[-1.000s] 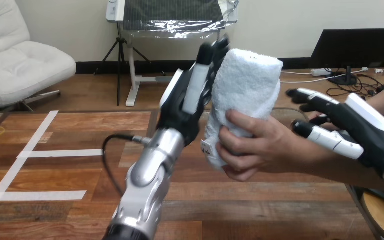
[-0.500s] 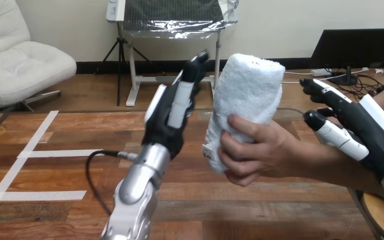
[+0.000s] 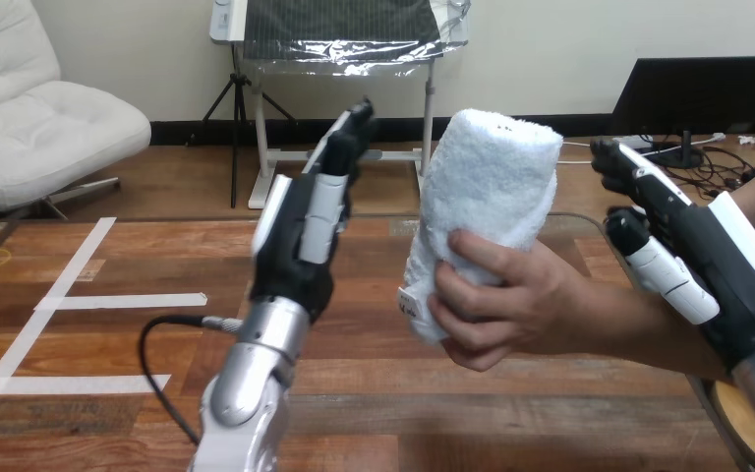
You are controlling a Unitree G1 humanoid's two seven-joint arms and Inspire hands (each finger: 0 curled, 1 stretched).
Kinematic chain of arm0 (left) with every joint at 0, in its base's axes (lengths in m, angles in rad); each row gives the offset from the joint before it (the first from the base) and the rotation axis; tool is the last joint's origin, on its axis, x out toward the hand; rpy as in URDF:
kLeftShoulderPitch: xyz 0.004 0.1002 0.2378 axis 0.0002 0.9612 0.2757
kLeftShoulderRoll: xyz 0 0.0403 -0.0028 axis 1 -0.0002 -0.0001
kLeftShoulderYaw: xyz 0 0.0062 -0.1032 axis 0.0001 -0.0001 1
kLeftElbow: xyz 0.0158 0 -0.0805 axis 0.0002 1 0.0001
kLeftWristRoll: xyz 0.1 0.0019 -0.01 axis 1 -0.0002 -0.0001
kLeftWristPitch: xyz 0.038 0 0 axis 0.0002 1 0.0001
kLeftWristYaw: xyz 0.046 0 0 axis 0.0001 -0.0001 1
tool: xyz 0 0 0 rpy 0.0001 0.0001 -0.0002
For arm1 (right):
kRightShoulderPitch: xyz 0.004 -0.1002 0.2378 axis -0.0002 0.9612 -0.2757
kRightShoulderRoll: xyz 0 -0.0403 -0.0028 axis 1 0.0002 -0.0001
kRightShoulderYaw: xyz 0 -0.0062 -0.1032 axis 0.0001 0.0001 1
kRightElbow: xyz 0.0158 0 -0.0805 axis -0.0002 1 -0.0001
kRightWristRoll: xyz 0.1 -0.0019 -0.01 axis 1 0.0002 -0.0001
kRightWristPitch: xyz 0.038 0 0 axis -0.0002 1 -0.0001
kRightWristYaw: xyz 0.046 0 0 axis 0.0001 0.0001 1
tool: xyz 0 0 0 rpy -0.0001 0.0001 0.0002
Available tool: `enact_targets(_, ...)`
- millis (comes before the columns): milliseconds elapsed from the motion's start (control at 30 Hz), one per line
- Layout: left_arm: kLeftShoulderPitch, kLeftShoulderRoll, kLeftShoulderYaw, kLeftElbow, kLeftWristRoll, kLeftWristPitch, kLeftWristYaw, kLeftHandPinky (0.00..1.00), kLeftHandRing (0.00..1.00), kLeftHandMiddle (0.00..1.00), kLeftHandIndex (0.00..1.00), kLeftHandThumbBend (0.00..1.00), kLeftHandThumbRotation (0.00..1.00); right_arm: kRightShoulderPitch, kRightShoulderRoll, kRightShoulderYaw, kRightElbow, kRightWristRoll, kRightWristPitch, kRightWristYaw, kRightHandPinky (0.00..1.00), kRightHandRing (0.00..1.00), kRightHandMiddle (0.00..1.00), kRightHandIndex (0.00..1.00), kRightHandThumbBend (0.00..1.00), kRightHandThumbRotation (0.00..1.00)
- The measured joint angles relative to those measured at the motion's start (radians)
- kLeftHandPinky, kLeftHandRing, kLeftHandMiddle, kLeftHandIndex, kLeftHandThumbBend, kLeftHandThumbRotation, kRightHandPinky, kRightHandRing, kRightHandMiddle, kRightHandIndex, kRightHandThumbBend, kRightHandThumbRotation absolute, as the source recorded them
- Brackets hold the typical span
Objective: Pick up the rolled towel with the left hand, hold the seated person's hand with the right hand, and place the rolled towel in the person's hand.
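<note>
The white rolled towel (image 3: 487, 202) stands upright above the table, gripped near its lower end by the person's hand (image 3: 506, 300), which reaches in from the right. My left hand (image 3: 305, 236) is raised to the left of the towel with its fingers straight, open, and a clear gap lies between it and the towel. My right hand (image 3: 693, 261) hovers over the person's forearm at the right, fingers extended and open, curled round nothing.
The wooden table (image 3: 108, 324) carries white tape lines (image 3: 59, 300) on its left part. A black cable (image 3: 157, 364) loops beside my left forearm. A round wooden piece (image 3: 747, 418) shows at the bottom right corner.
My left hand has let go of the towel and drawn away to the left and down. My right hand has lifted and straightened above the person's forearm. The person keeps hold of the towel.
</note>
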Motion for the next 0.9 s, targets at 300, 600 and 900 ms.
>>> enact_targets(300, 0.06, 0.011, 0.004, -0.106, -0.008, 0.0, -0.005, 1.0, 0.97, 0.94, 0.9, 0.88, 1.0, 0.026, 0.034, -0.004, -0.047, 0.054, -0.064, -0.002, 0.86, 0.93, 0.92, 0.93, 0.94, 1.0)
enact_targets(600, 0.13, 0.019, 0.005, -0.228, -0.018, 0.003, -0.015, 1.0, 0.93, 0.92, 0.89, 0.87, 1.0, 0.068, 0.062, -0.015, -0.123, 0.103, -0.094, -0.003, 0.88, 0.92, 0.92, 0.92, 0.93, 1.0)
enact_targets(900, 0.21, 0.031, 0.004, -0.373, -0.065, 0.044, -0.039, 0.94, 0.89, 0.89, 0.87, 0.87, 1.0, 0.134, 0.113, -0.021, -0.206, 0.135, -0.121, -0.012, 0.87, 0.9, 0.89, 0.9, 0.91, 1.0)
